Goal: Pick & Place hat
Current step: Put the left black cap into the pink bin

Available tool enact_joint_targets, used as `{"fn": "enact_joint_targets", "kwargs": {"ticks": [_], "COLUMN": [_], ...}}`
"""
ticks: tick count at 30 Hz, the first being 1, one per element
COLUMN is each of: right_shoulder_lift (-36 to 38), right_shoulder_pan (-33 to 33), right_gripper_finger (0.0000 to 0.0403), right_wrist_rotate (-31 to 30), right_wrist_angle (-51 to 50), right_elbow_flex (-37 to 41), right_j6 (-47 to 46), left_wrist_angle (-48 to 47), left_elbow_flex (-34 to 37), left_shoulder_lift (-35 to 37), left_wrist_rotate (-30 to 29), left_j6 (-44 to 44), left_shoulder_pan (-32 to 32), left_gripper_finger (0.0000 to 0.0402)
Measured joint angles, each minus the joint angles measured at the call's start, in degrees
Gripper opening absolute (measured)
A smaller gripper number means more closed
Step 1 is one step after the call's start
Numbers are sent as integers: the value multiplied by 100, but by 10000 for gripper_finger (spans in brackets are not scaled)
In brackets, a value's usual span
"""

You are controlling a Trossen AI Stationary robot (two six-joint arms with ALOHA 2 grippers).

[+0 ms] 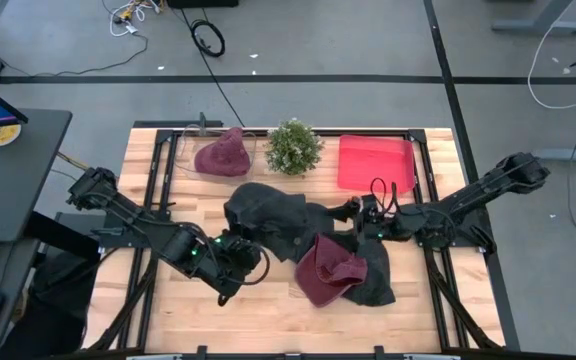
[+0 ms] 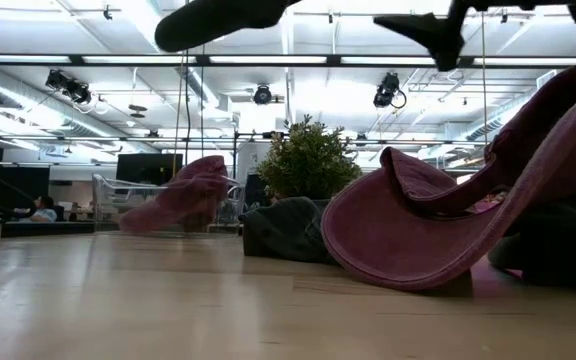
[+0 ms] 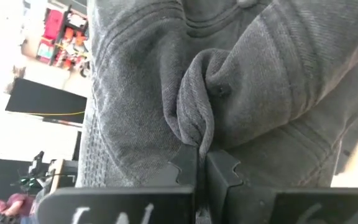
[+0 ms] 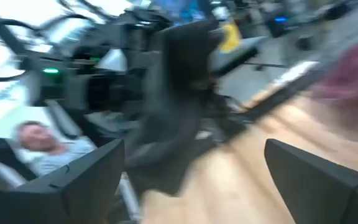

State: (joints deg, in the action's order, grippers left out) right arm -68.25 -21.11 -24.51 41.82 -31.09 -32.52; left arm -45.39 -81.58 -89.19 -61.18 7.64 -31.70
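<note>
We see bare wood along the table [image 1: 168, 325]'s near edge and near-left corner. The far edge holds a maroon hat in a clear bin [image 1: 221, 155], a plant [image 1: 294, 147] and a red tray [image 1: 376, 162]. Our left gripper [image 3: 197, 163] reaches right from the left, fingers pinched on a fold of the dark grey hat [image 1: 268, 215] at mid-table. Our right gripper [image 4: 191, 174], spread wide, stretches left just beside the second maroon hat [image 1: 330, 270].

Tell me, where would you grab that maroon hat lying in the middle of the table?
Probably the brim of the maroon hat. In the low view it curls up off the table, leaving an edge to pinch. Coming from above at the front edge avoids the dark cloth behind it, which the left end effector pinches.
</note>
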Motion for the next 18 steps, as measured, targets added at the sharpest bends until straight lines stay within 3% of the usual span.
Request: {"fn": "enact_joint_targets", "kwargs": {"ticks": [5,18], "right_shoulder_lift": [-551,-1432], "right_shoulder_pan": [183,680], "right_gripper_finger": [397,366], "right_wrist_rotate": [362,904], "right_wrist_angle": [1020,2233], "right_elbow_flex": [0,-183], "right_j6": [2,-122], "left_wrist_angle": [206,645], "left_elbow_flex": [0,0], "left_shoulder_lift": [0,0], "left_wrist_rotate": [-79,212], "left_j6": [119,420], "left_shoulder_pan": [115,303], "left_gripper_finger": [6,6]}}
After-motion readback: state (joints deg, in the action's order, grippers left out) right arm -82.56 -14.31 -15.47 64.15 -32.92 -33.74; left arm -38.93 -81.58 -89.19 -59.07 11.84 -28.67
